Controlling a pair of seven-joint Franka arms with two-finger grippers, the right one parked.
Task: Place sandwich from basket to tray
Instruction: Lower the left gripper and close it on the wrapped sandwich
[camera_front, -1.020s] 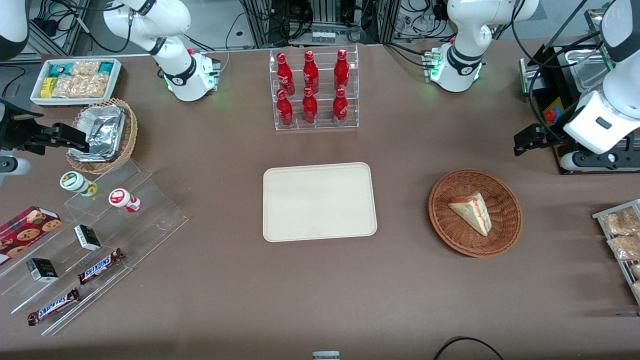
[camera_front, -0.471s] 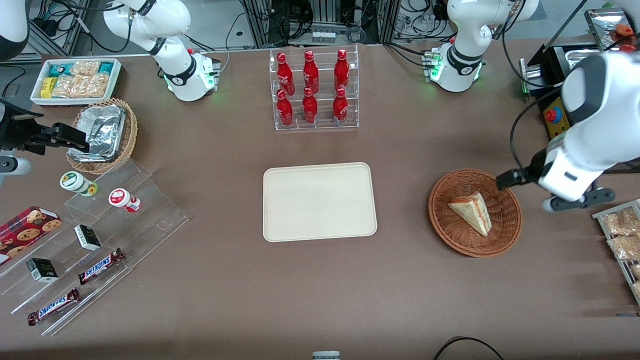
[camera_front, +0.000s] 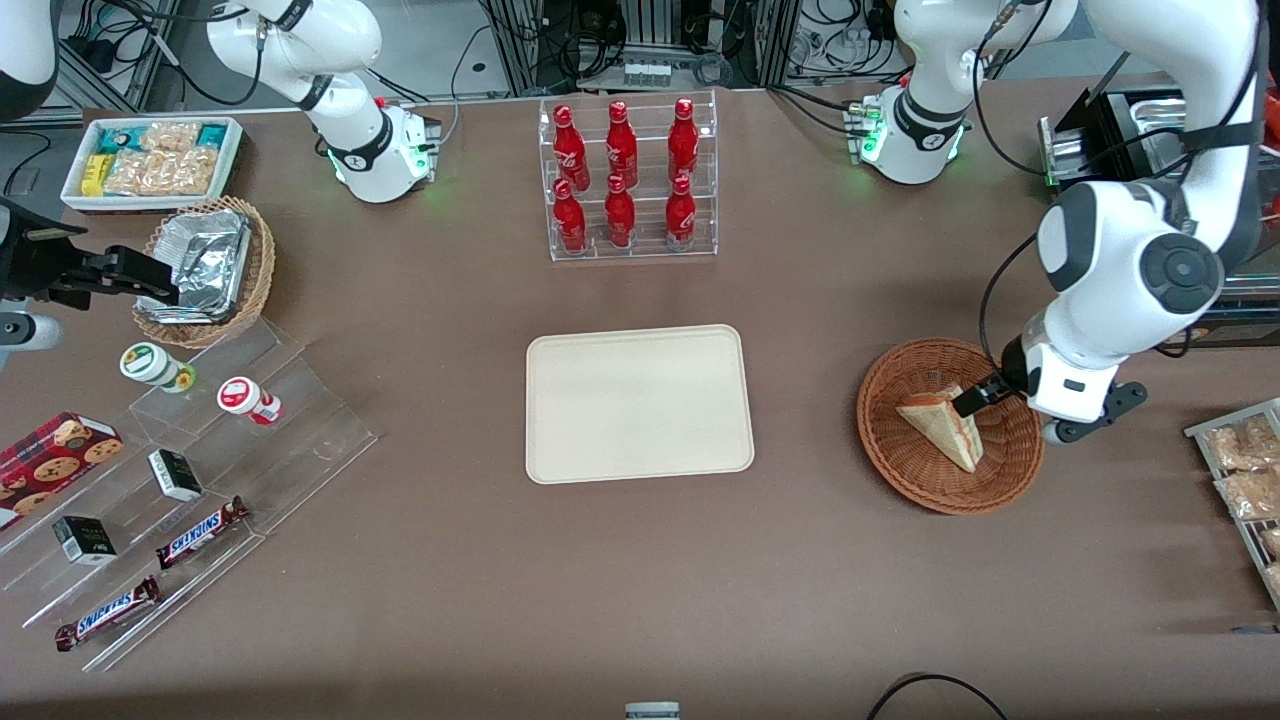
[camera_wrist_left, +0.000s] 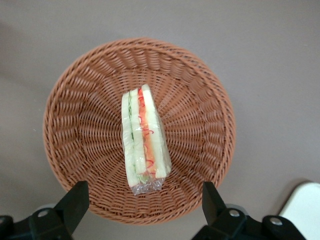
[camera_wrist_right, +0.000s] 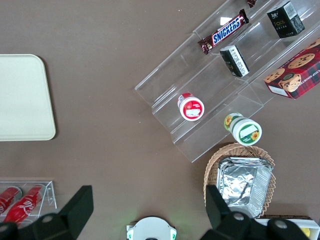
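Note:
The sandwich, a wrapped pale wedge with red, orange and green filling, lies in the round reddish-brown wicker basket toward the working arm's end of the table. It also shows in the left wrist view, lying in the middle of the basket. My left gripper hangs over the basket, well above the sandwich. Its fingers are open wide and empty, not yet around the sandwich. The cream-beige tray lies flat at the table's middle, with nothing on it.
A clear rack of red bottles stands farther from the front camera than the tray. A wire rack of snack packets sits at the working arm's table edge. Clear steps with snacks and a tan foil basket lie toward the parked arm's end.
My left arm has swung in from the table's edge and come down over the basket, its gripper now above the sandwich. The sandwich, basket and tray have not moved.

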